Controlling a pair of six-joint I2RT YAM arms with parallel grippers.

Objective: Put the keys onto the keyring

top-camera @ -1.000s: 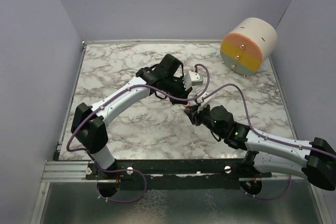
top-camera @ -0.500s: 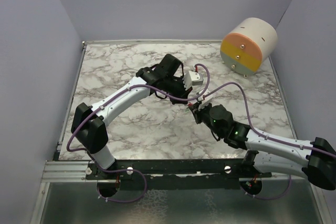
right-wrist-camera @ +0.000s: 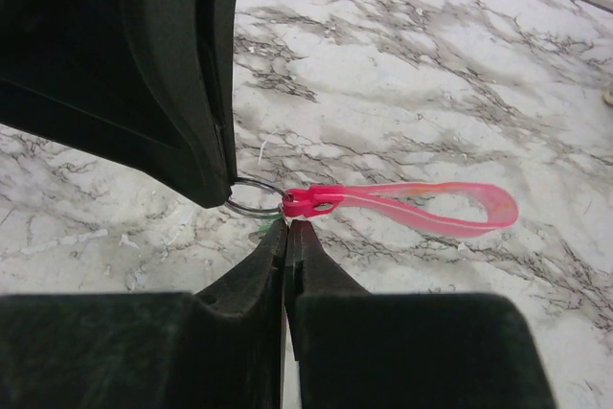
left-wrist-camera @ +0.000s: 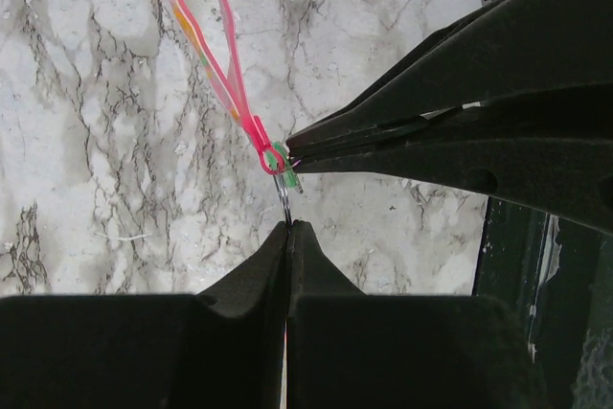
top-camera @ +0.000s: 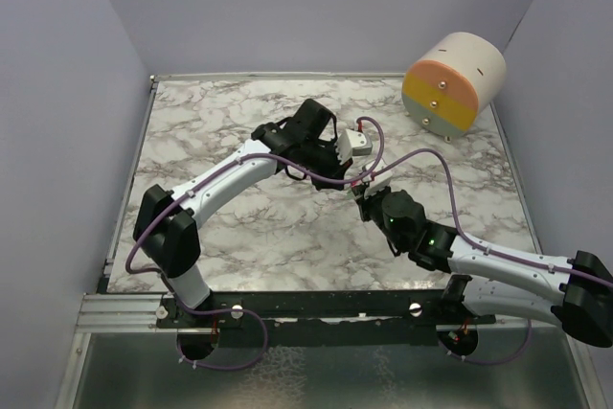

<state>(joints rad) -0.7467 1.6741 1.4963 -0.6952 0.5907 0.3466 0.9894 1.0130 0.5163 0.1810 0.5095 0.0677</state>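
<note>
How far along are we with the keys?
Done: no key seen on the keyring yet. In hand: the left gripper pinches the ring; the right gripper is shut on the green key against it. Left: threading the green key on, which I can't confirm yet.

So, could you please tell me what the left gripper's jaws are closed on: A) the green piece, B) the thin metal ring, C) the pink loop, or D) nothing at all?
B: in the left wrist view the left gripper pinches the thin metal ring in its shut jaws; the pink loop sits beyond their tips.
</note>
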